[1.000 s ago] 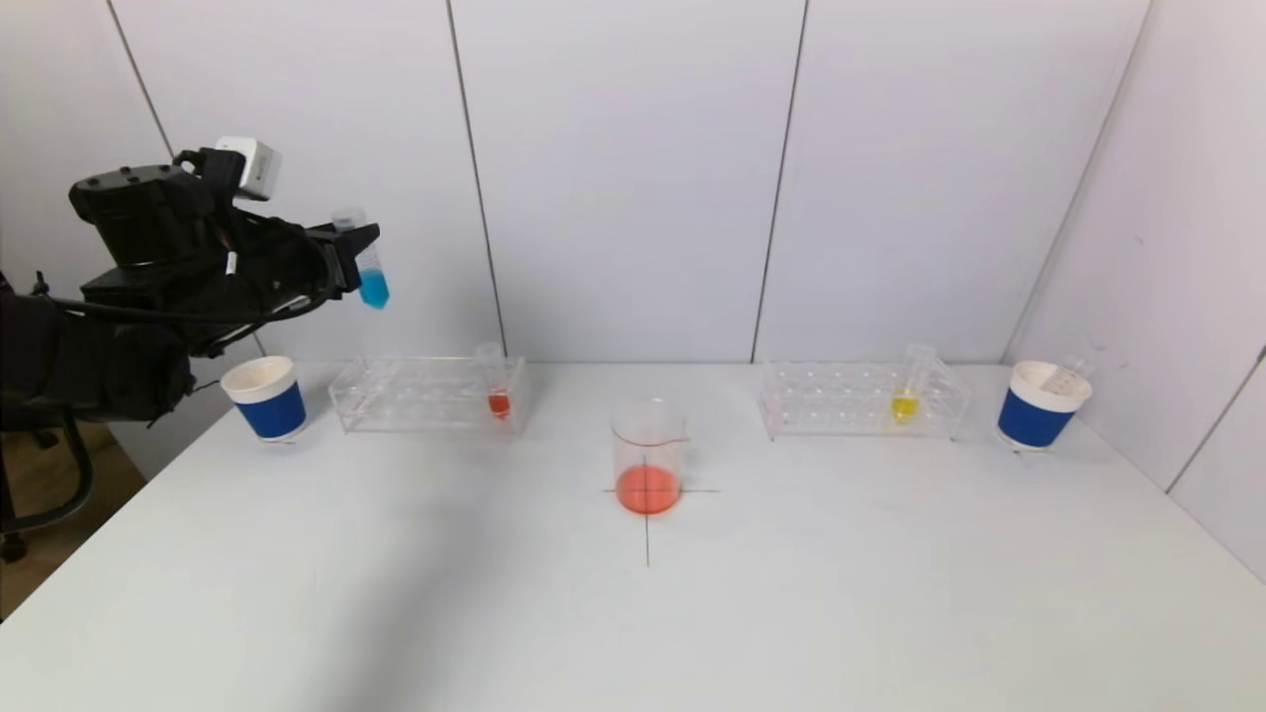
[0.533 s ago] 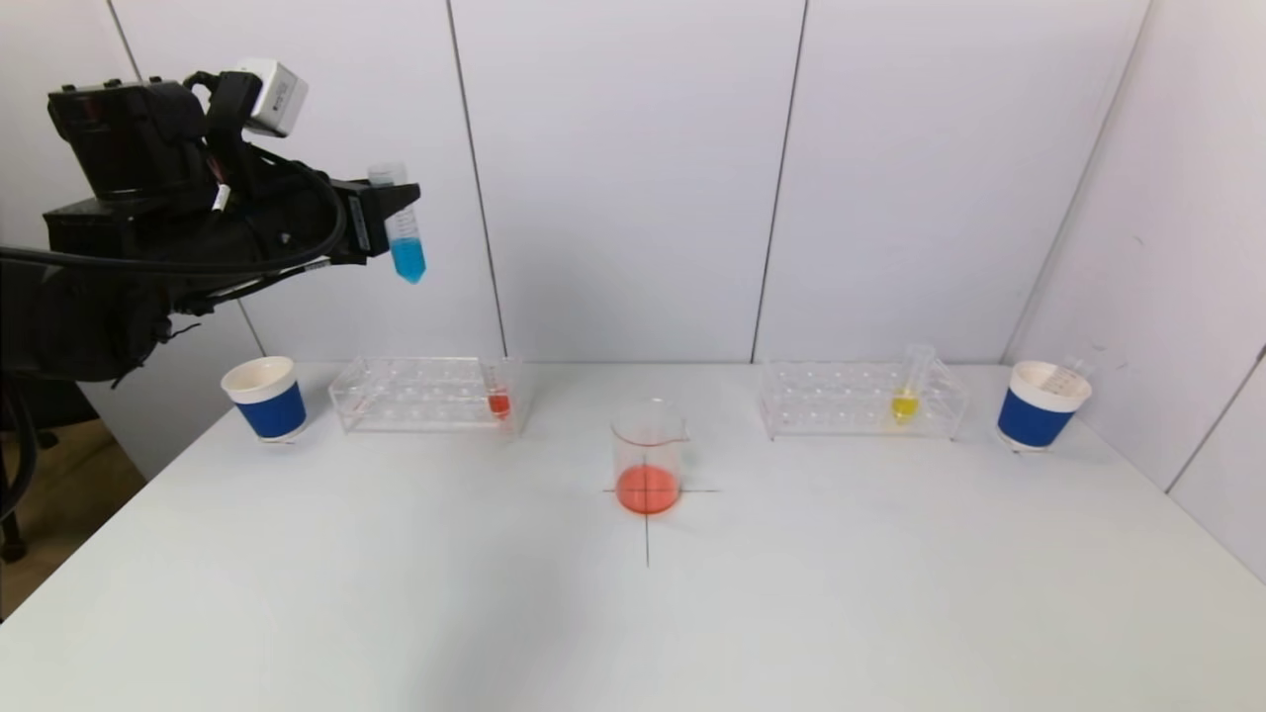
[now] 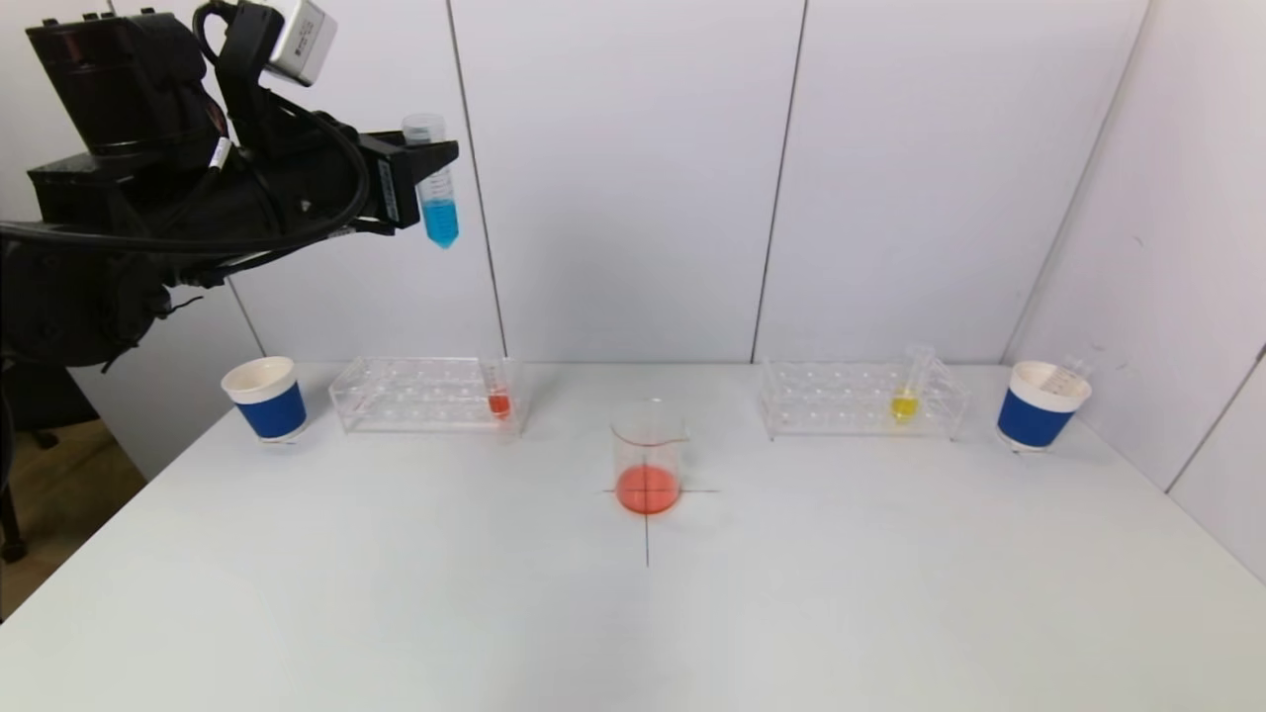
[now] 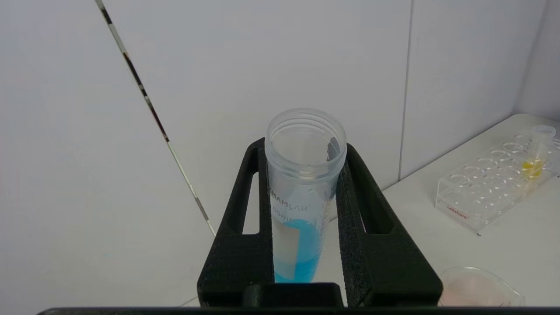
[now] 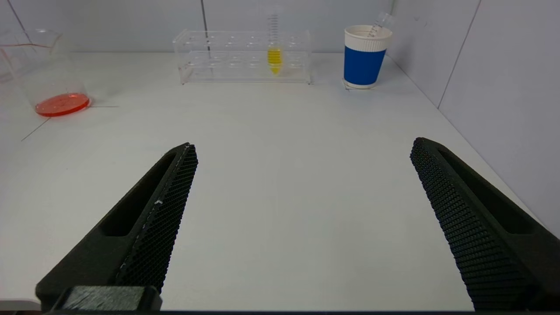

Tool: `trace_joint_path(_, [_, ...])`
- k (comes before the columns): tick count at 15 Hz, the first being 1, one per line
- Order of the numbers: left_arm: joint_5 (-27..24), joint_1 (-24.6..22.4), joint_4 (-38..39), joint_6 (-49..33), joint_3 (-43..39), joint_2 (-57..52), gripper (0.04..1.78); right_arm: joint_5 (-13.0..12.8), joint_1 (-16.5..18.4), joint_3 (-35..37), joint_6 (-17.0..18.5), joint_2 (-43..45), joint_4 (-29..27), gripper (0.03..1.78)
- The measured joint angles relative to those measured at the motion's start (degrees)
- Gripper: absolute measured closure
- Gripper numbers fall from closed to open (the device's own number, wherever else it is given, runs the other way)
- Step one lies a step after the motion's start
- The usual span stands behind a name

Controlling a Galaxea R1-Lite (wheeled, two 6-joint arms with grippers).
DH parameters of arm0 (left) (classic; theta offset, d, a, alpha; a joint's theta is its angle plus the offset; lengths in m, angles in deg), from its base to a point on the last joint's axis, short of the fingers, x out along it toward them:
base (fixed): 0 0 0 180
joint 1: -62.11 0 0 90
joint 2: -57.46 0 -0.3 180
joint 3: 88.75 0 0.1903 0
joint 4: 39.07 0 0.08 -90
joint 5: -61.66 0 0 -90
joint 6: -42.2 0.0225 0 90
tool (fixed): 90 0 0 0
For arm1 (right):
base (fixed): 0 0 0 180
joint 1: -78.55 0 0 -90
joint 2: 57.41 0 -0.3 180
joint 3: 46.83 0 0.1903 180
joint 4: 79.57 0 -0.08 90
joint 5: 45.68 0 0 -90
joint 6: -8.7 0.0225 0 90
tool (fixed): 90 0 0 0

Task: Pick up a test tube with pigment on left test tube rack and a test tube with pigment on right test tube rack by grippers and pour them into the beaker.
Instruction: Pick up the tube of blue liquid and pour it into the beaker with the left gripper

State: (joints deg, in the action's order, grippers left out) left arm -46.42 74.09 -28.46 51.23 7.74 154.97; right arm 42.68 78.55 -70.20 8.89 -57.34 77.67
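My left gripper (image 3: 427, 178) (image 4: 302, 151) is shut on an upright test tube with blue pigment (image 3: 436, 198) (image 4: 302, 192), held high above the left test tube rack (image 3: 427, 394). That rack keeps a tube with red pigment (image 3: 498, 396) at its right end. The right test tube rack (image 3: 859, 400) (image 5: 243, 57) holds a tube with yellow pigment (image 3: 906, 396) (image 5: 274, 48). The beaker (image 3: 649, 457) (image 5: 46, 70), with orange-red liquid at its bottom, stands on a cross mark mid-table. My right gripper (image 5: 304, 148) hangs open and empty low over the table; the head view does not show it.
A blue-and-white paper cup (image 3: 265, 398) stands left of the left rack. Another cup (image 3: 1040, 403) (image 5: 364, 56) with an empty tube leaning in it stands right of the right rack. Wall panels close the back and the right side of the table (image 3: 633, 613).
My left gripper has risen and moved right with the blue tube, which has stayed nearly upright. The right gripper shows no change.
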Motion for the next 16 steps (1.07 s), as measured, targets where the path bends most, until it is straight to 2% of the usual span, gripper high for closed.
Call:
trace_joint_path(4, [-0.11,3.64,-0.02,4.27,0.17,0.30,1.38,0.00,0.00,0.00,0.00,0.00,-0.02,0.04])
trace_joint_path(7, [-0.11,5.96,-0.07,10.45,-0.02,1.35,1.38,0.00,0.00,0.00,0.00,0.00,-0.02,0.04])
trace_joint_path(13, [-0.88,6.73,-0.63,25.72,-1.12,3.58,1.38,0.00,0.00,0.00,0.00,0.00,0.00,0.04])
trace_joint_path(16, [-1.90,7.00,-0.62,29.27,-1.34,4.45,1.38,0.00,0.00,0.00,-0.02,0.00,-0.05,0.04])
